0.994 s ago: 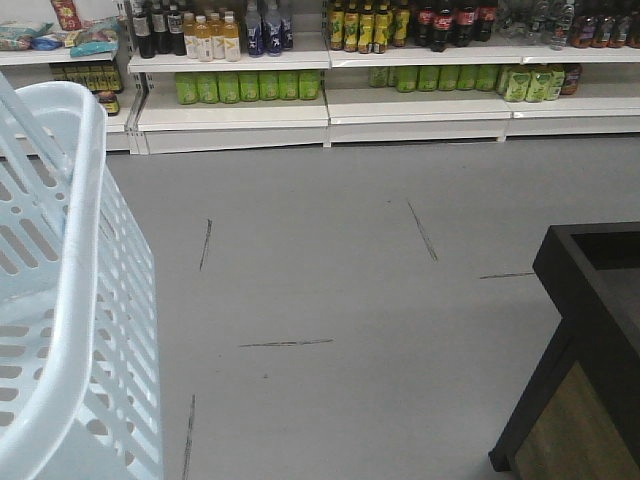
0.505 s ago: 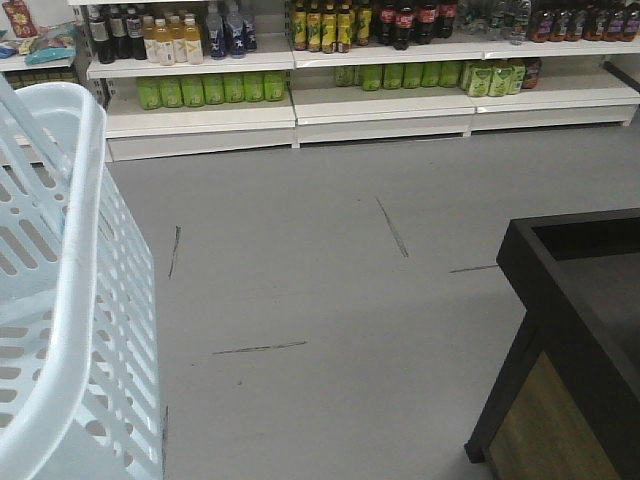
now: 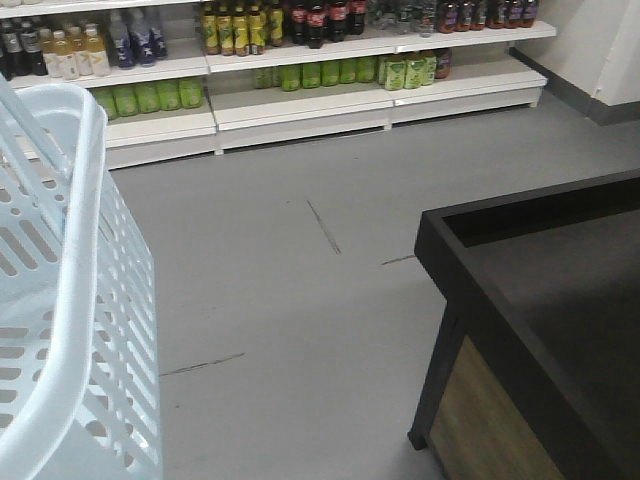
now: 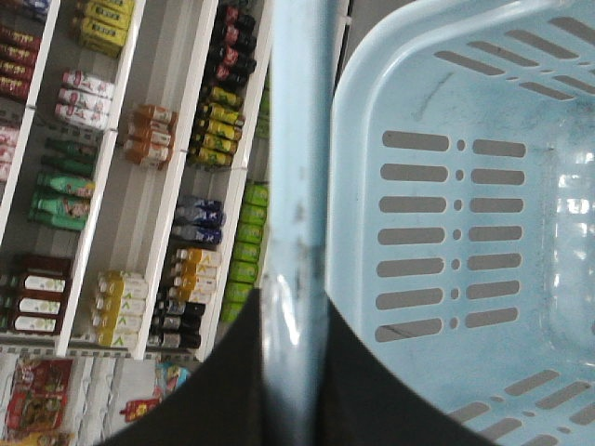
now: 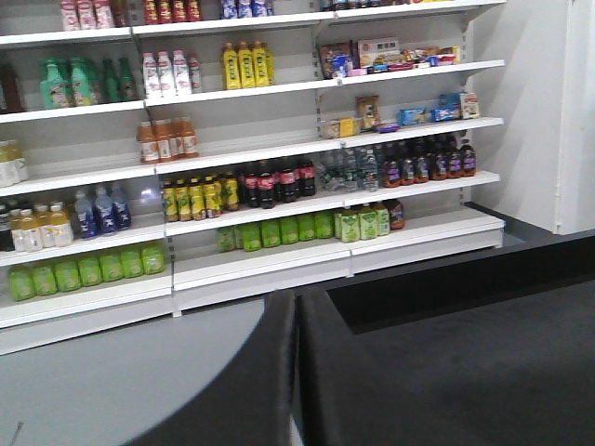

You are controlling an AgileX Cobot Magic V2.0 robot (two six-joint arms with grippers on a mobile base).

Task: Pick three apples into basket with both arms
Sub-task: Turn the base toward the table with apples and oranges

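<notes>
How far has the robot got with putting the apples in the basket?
Done: nothing that shows. The visible part of the basket holds no apples, and no apples appear in any view. In hand: the left pincer grips the basket's hoop handle. The right pincer looks shut and empty, with the dark counter ahead of it. Left: finding all three apples and putting them in.

Left tool (image 4: 294, 321) clamped on basket handle (image 4: 297, 139), right tool (image 5: 296, 311) pinched closed
</notes>
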